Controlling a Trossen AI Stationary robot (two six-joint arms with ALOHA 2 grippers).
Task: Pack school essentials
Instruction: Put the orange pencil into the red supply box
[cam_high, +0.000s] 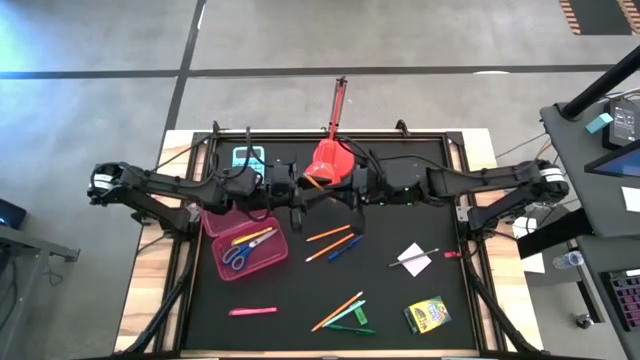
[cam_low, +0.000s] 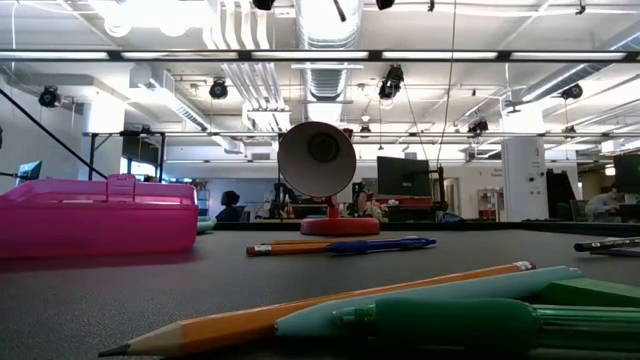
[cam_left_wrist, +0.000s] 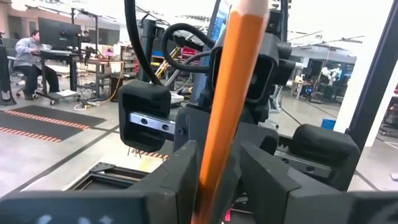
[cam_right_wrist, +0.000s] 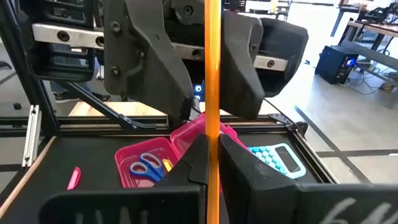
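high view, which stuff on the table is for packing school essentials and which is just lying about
For the job: pink case, scissors and yellow highlighter inside it, pink highlighter, orange pencils, blue pen, green pens, white square, crayon box.

Lying about: calculator, red lamp.

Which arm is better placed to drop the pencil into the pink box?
Probably left: in the high view the left claw meets the right claw at the pencil, and the pink box lies on its side.
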